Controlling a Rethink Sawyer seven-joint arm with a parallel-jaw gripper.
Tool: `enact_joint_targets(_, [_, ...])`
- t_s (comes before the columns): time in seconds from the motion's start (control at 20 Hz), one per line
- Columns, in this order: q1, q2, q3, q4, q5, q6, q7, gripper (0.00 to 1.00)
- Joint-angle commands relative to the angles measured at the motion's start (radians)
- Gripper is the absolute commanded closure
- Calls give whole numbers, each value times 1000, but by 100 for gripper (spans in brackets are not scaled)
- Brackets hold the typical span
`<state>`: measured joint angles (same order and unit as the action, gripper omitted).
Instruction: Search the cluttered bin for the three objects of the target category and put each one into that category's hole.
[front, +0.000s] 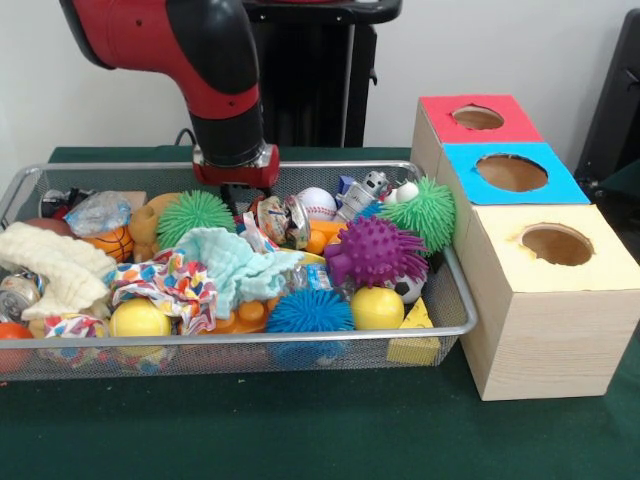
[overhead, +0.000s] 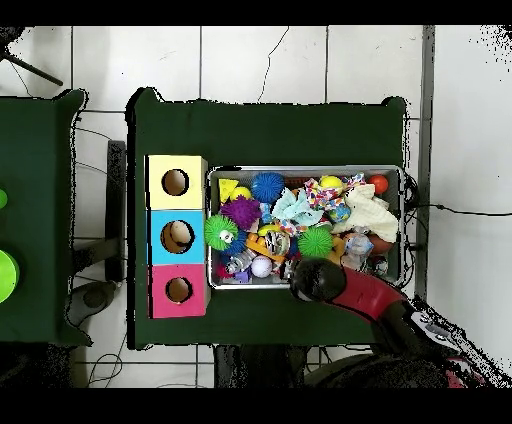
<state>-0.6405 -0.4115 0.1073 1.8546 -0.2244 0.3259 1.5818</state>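
Note:
A wire mesh bin (front: 230, 338) holds a heap of toys and cloths. My gripper (front: 238, 198) hangs at the bin's back rim, just above a crushed can (front: 283, 220) and beside a green spiky ball (front: 195, 215). Its tips are dark against the clutter. In the overhead view the arm's wrist (overhead: 318, 280) covers it. Beside the bin stand three boxes, each with a round hole: red (front: 478, 118), blue (front: 512, 172) and pale yellow (front: 556, 243).
Also in the bin are a purple spiky ball (front: 375, 250), a blue spiky ball (front: 308, 312), a second green spiky ball (front: 425, 210), a baseball (front: 317, 203), yellow balls (front: 139, 318), a teal cloth (front: 235, 262) and a white towel (front: 55, 265).

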Motion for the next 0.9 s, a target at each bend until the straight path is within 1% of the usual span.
enact_joint_targets(0.05, [5, 247, 108, -64, -65, -186, 74, 100])
enact_joint_targets(0.2, [13, 243, 98, -49, -69, -259, 111, 100])
enact_joint_targets(0.35, [40, 228, 76, -56, -36, -198, 130, 100])
enact_joint_targets(0.45, [45, 219, 72, -54, -34, -197, 133, 100])
enact_joint_targets(0.6, [52, 193, 70, -49, -29, -164, 129, 100])
enact_joint_targets(0.75, [71, 137, 62, -37, -21, -113, 124, 100])
enact_joint_targets(0.85, [96, 65, 51, -27, -18, -64, 119, 100])
enact_joint_targets(0.9, [111, 15, 44, -21, -15, -25, 114, 100])
